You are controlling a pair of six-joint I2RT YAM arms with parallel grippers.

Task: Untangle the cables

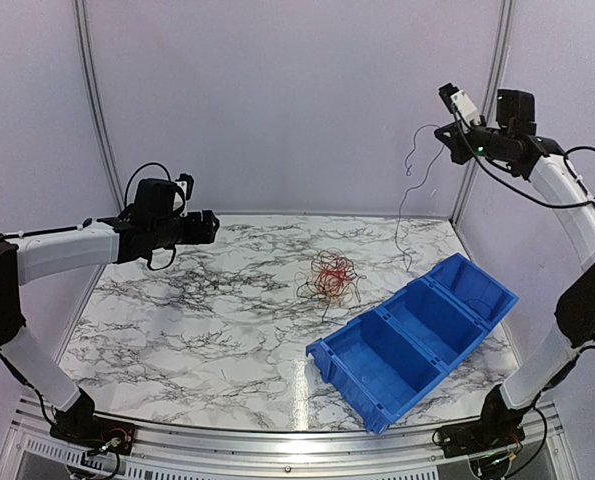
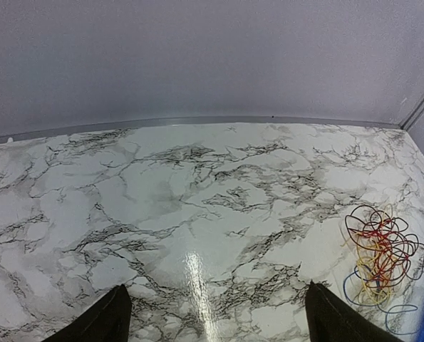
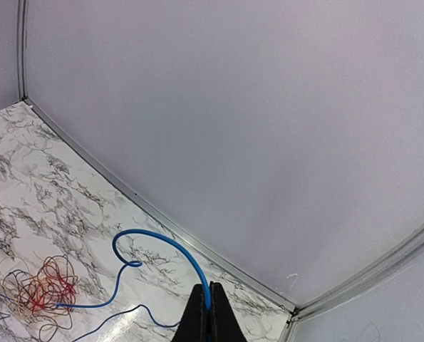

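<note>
Right claw (image 1: 438, 134) raised high above the right rear corner of the worktop (image 1: 197, 310), close to the back wall (image 1: 297, 100). Pinched fully shut (image 3: 210, 286) on a thin blue cable (image 3: 162, 246), gripped near one end. From the grip, arcing up and left, curling into a small hook, then dropping towards the marble; in the top view hanging as a short, curled strand in the air and a long, wavy one down towards the surface just right of the tangle (image 1: 329, 277). Cannot tell whether the lower end is caught in the heap or merely lying beside it. Tangle of red, orange, yellow and dark loops lying flat, a little right of centre, near the rear left side of the blue bin (image 1: 327, 362) but apart from it; seen also from both wrists (image 2: 381, 249) (image 3: 40, 288). Bin set slantwise on the right half, three compartments. Left claw (image 1: 209, 226) held level above the left rear of the marble, pointing right, jaws spread wide (image 2: 217, 286), gripping nothing, well apart from the heap.
</note>
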